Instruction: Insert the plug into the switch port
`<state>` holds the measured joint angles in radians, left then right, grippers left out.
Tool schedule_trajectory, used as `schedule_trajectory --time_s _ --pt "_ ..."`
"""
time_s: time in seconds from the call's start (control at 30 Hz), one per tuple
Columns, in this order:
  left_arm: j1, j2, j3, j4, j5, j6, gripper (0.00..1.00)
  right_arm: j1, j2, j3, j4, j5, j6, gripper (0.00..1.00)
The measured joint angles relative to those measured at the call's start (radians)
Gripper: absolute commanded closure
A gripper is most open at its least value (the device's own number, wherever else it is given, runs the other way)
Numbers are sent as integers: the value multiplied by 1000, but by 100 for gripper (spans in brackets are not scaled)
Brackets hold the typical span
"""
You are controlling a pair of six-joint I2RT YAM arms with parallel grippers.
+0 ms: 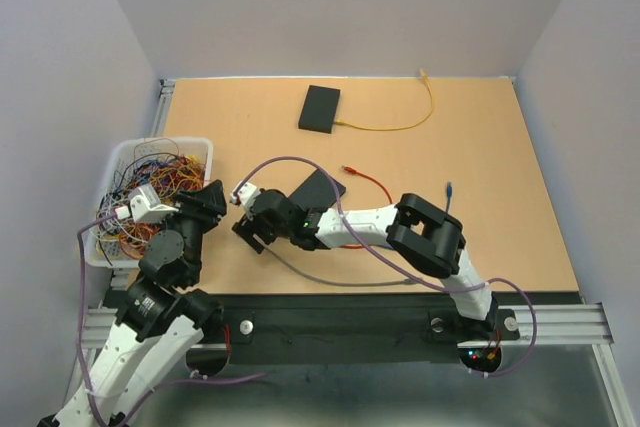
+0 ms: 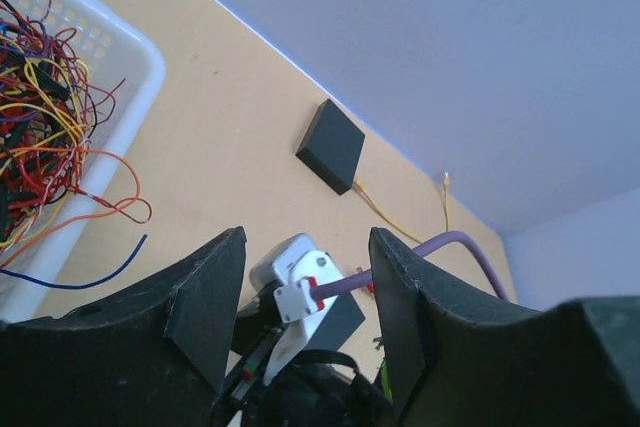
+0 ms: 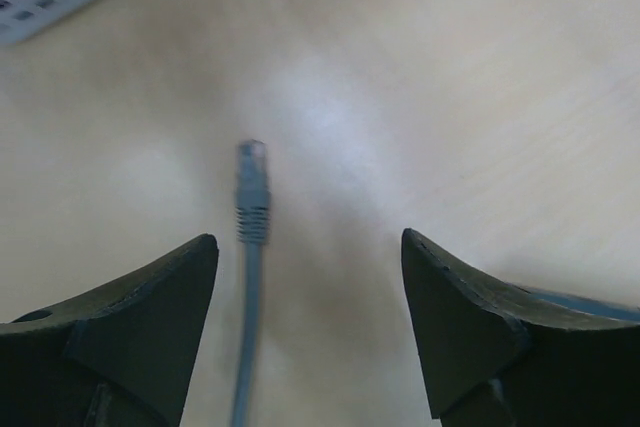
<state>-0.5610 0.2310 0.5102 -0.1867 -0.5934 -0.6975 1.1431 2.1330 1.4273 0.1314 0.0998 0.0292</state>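
A grey cable with a grey plug (image 3: 252, 162) lies on the wooden table; the cable (image 1: 330, 275) trails right under my right arm. My right gripper (image 3: 307, 242) is open above the table, with the plug ahead of it and nearer its left finger, not touching. In the top view this gripper (image 1: 252, 232) points down at the left-centre of the table. A black switch (image 1: 320, 109) sits at the back with a yellow cable (image 1: 400, 127) in it; it also shows in the left wrist view (image 2: 332, 145). My left gripper (image 2: 305, 277) is open and empty, beside the basket (image 1: 212, 202).
A white basket (image 1: 200, 144) of tangled wires stands at the left edge; its rim shows in the left wrist view (image 2: 140, 57). A second black box (image 1: 322, 187) lies partly under my right arm. A red cable (image 1: 368, 180) and a blue cable (image 1: 448, 192) lie mid-table.
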Motion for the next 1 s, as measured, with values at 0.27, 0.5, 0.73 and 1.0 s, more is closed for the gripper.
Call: schedule_trajectory --time_s 0.27,0.5,0.73,1.0 --pt "0 120 217 -160 -8 39 36 53 49 85 -18 35 -8 24" --pt "0 101 228 -195 23 97 36 56 103 130 -43 88 -21 30" --pt "0 27 225 -200 24 108 36 56 125 159 -65 139 -34 37" --pt "0 29 225 -201 26 114 36 57 131 167 -71 148 -37 60"
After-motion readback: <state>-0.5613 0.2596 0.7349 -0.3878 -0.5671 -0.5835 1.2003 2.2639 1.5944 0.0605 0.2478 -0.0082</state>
